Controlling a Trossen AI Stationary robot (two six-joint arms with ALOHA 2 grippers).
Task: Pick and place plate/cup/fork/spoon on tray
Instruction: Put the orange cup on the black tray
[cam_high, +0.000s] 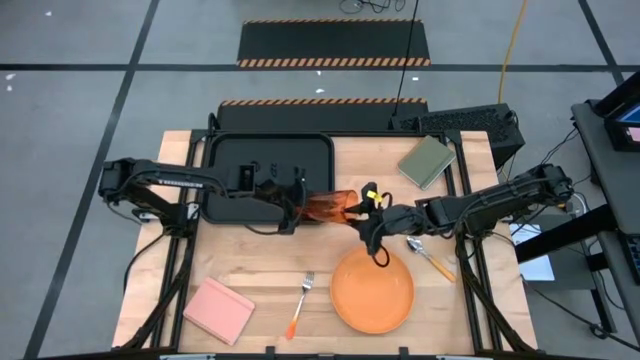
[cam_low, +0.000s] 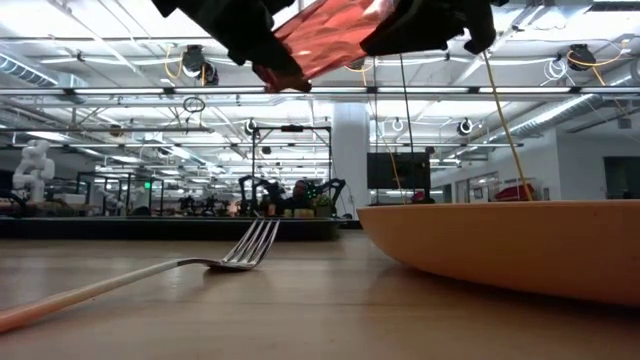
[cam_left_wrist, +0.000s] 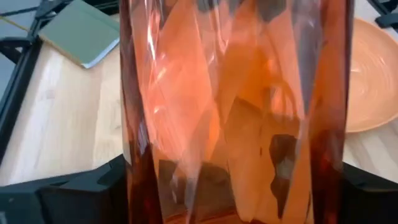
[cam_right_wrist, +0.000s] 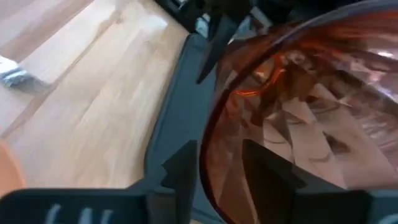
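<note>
The translucent orange cup (cam_high: 328, 207) lies on its side in the air over the black tray's (cam_high: 290, 150) right edge, between my two grippers. My left gripper (cam_high: 300, 202) is shut on it. My right gripper (cam_high: 362, 212) stands open at the cup's mouth, with one finger (cam_right_wrist: 267, 168) inside the rim and one finger (cam_right_wrist: 183, 168) outside; a gap shows on each side of the wall. The orange plate (cam_high: 372, 290), the fork (cam_high: 302, 300) and the spoon (cam_high: 430, 255) lie flat on the wooden table. My left gripper pinches the cup's two opposite sides (cam_left_wrist: 134, 180) between its fingers (cam_left_wrist: 68, 193), toward the cup's base end. The fingers come from the table's left, slanting down, and lie along the cup. The cup (cam_low: 325, 35) sticks out ahead of them, tilted and lifted clear.
An olive-green pad (cam_high: 427, 160) lies at the table's far right and a pink pad (cam_high: 218, 310) at the near left. The fork lies between the pink pad and the plate; the spoon lies right of the plate, under my right arm.
</note>
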